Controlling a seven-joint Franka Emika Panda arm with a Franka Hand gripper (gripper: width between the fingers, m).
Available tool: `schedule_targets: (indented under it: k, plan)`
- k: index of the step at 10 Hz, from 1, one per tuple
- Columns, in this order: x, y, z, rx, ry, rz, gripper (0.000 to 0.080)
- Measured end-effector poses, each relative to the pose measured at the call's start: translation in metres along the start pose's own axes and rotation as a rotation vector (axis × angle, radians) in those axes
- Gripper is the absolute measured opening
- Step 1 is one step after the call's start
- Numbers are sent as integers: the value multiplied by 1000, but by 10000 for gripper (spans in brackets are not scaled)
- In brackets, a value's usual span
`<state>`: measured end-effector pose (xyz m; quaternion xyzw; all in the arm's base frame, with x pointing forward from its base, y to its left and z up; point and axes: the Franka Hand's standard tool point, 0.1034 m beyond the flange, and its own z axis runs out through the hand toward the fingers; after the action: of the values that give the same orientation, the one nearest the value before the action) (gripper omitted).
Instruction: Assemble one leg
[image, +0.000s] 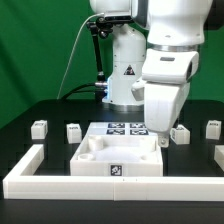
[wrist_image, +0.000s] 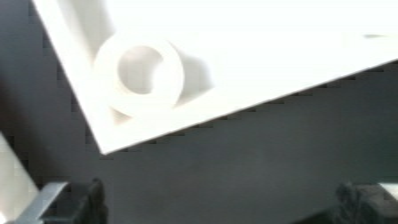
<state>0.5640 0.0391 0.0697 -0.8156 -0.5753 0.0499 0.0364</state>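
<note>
The exterior view sits slightly above the counter (image: 55, 145), facing the arm's base (image: 125, 75) at 12 o'clock, at middling range. The wrist view looks steeply down, very close, between its fingers (wrist_image: 68, 200). Both share the white tray (image: 100, 152) (wrist_image: 267, 60), one corner filling the wrist view.

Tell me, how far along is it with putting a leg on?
Barely begun. The small white legs stand loose on the black table, none joined to the big tray. The pincer hangs open and empty over the table beside a tray corner with a round socket. Left: grasp a leg and fit it.
</note>
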Motion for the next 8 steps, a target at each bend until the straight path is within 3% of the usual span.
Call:
schedule_targets:
  k: [3, 4, 5, 7, 8]
  plan:
    - [-1, 0, 1, 1, 0, 5, 650]
    - [-6, 7, 1, -75, 34, -107, 650]
    - [-22, 4, 4, -127, 49, -180, 650]
    - [-48, 5, 4, -166, 50, -293, 650]
    - [-59, 5, 6, -164, 48, -293, 650]
